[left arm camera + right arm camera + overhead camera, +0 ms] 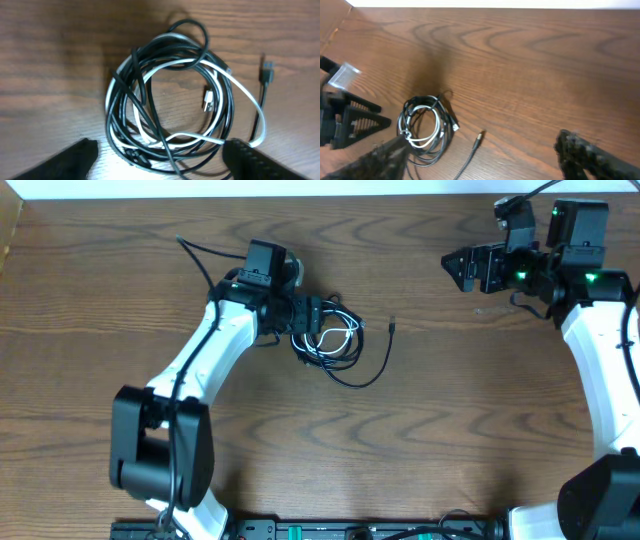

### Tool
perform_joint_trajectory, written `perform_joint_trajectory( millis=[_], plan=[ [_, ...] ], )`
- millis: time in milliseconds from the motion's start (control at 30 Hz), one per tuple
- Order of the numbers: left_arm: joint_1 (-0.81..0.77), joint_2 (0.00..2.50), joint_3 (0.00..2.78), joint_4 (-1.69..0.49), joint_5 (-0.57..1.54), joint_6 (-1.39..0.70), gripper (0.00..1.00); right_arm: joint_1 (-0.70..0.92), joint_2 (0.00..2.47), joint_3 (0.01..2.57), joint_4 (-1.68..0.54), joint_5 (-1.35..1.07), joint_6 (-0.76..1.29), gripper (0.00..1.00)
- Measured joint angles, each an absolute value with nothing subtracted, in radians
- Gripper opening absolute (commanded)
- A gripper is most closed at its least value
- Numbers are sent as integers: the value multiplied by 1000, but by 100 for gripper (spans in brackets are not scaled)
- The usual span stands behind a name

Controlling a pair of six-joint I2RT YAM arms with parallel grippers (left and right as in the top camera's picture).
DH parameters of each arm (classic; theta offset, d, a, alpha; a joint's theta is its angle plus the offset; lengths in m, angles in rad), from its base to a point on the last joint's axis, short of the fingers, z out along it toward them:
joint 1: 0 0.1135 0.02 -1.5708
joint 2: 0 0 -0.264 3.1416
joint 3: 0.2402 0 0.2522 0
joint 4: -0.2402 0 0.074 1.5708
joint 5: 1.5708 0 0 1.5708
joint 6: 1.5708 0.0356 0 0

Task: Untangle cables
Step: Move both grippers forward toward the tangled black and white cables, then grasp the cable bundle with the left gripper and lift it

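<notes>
Both left pincer (pixel 161 144) and right pincer (pixel 482 140) spread; black cable (pixel 228 102), white cable (pixel 248 95) tangled, coil's bottom cropped.

You have a brown wood-grain tabletop (pixel 420 410) filling the overhead view. At 12 o'clock a white band (pixel 250 188) runs along its far edge. At about 10 o'clock a paler tan strip (pixel 5 225) borders it; you cannot tell what that strip is.

Brown wood-grain surface (pixel 420 410), grain running side to side, evenly lit, with a faint sheen in places. A narrow white strip (pixel 300 188) borders its far edge.
</notes>
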State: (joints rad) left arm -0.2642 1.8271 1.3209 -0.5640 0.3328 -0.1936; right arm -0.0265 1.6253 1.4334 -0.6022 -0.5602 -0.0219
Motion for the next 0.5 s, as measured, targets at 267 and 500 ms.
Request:
perform_joint_trajectory(
  millis=[267, 500],
  plan=[
    [-303, 1910, 1321, -527, 286, -330, 59, 35, 1703, 1437, -573, -528, -9, 78],
    [-384, 1921, 1321, -493, 131, -464, 36, 49, 1745, 1437, -570, -477, -9, 77]
  ],
)
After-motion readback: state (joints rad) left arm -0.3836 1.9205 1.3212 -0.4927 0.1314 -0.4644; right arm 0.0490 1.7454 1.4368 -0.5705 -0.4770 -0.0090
